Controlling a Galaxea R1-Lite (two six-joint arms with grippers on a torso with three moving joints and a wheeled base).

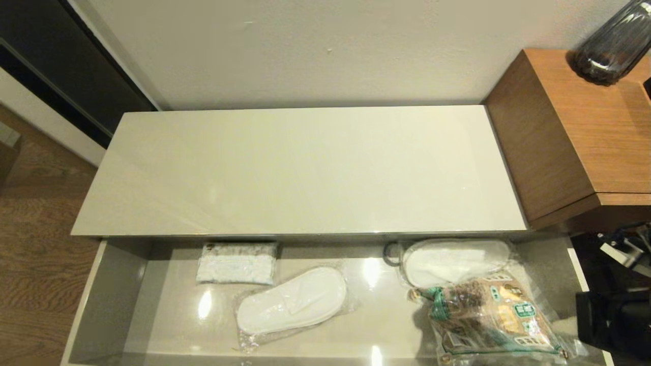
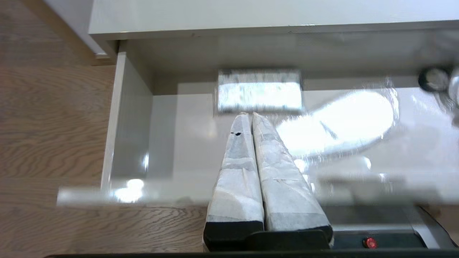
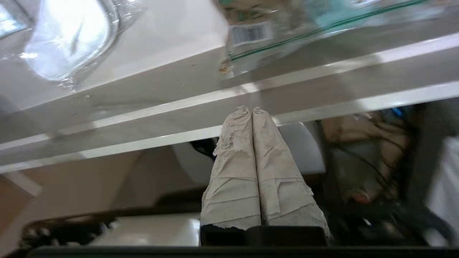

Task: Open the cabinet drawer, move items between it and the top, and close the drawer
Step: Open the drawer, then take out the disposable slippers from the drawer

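Observation:
The cabinet drawer [image 1: 109,300] stands pulled out below the bare glossy top [image 1: 305,168]. Two bagged slipper pairs lie in it: one in the middle [image 1: 292,305], one at the back right [image 1: 455,262]. My left gripper [image 2: 251,115] is shut and empty, hovering above the drawer's front edge; beyond its tips lie the small packet and, to one side, the middle slippers [image 2: 339,123]. My right gripper [image 3: 251,108] is shut and empty, above the drawer's front rim [image 3: 150,111]. Of that arm, the dark body [image 1: 610,310] and pale fingertips show in the head view, at the drawer's right end.
A small white flat packet [image 1: 236,263] lies at the drawer's back left. A brown-and-green printed bag [image 1: 491,317] lies at the front right, partly over the right slipper pair. A taller wood-grain unit [image 1: 585,132] with a dark glass vase [image 1: 613,46] stands to the right.

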